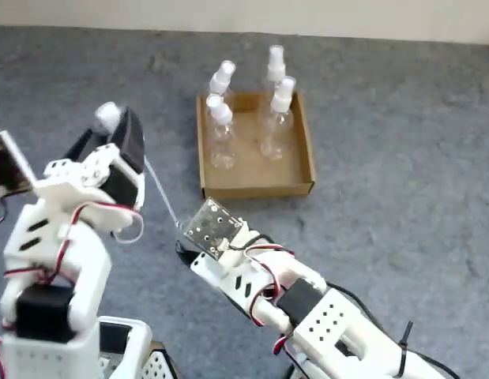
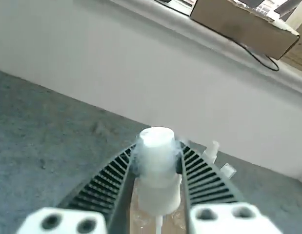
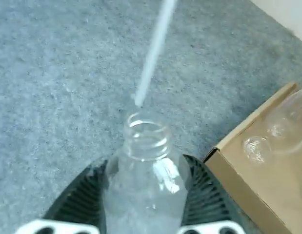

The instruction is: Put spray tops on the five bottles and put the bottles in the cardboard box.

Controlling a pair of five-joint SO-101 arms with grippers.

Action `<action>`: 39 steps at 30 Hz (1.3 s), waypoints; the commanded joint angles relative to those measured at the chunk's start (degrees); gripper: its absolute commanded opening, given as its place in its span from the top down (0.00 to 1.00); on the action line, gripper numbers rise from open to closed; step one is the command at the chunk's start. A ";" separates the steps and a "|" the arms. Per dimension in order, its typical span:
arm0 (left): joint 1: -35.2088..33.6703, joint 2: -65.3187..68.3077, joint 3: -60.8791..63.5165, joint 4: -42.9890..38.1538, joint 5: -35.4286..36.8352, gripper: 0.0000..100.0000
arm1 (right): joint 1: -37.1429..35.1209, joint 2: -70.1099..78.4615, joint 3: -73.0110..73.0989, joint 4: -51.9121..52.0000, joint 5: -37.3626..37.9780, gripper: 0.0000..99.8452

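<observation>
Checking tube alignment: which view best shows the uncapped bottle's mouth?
Right wrist view: the bottle stands centred, mouth open, with the tube tip close to it. In the high view the right arm's wrist covers it; the left wrist view faces the spray top.

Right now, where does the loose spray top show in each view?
High view: spray top in the left claw, upper left, its tube slanting down to the right.
Left wrist view: spray top clamped between the claw's fingers.
Right wrist view: its tube, tip close by the open bottle's mouth.
Shared landmark: the boxed bottles.
</observation>
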 commanded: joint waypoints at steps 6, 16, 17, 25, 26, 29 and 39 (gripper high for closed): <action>1.45 -0.84 6.29 -3.16 0.88 1.00 | -0.13 -1.45 -0.57 -1.63 -4.31 1.00; 6.11 -2.59 7.52 5.27 -0.79 1.00 | -0.04 -1.45 -0.57 -1.63 -5.45 1.00; 8.22 -3.38 8.31 6.24 -2.46 1.00 | -0.04 -1.45 -0.57 -1.63 -5.45 1.00; 12.00 -13.93 16.48 6.77 -8.79 1.00 | 3.30 -1.54 -0.48 -3.30 -8.88 1.00; 12.09 -15.25 17.71 6.77 -9.41 1.00 | 4.26 -1.71 -0.40 -4.35 -11.16 1.00; 12.44 -18.15 21.32 6.77 -10.99 1.00 | 5.58 -4.35 -0.40 -6.20 -14.77 1.00; 18.86 -18.95 24.92 6.68 -13.98 0.99 | 3.38 -12.97 1.19 -3.12 -14.68 1.00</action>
